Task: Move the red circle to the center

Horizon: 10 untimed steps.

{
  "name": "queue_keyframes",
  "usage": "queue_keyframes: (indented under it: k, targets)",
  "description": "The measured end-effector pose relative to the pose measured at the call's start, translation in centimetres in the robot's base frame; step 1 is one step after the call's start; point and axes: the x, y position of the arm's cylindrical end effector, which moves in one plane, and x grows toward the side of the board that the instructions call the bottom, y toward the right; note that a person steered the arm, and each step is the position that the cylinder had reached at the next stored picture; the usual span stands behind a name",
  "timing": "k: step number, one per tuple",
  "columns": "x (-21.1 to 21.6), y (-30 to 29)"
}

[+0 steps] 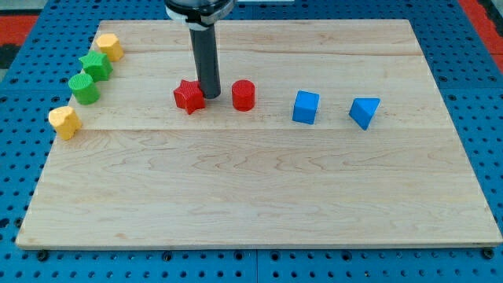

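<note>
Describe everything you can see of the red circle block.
The red circle is a short, upright cylinder with a flat round top, uniformly red with a matte, plastic-like look. It stands on the wooden board, above the board's middle in the view. My tip sits just to its left with a small gap, between it and the red star. Nothing touches the cylinder. The blue cube lies farther to its right.

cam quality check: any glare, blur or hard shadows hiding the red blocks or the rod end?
Camera view: even, soft light, no glare on the board; blocks throw only faint short shadows. Sharp throughout: red circle, red star and my tip between them all read cleanly. The rod's top is cropped at the view's top.
</note>
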Motion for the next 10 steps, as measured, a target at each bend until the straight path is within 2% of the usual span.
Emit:
queue_keyframes:
  k: [1, 2, 4, 10]
  targets:
    - [-4.2, 2.6]
    - [-3.9, 7.2]
    - [-0.1, 7.2]
    - [0.5, 7.2]
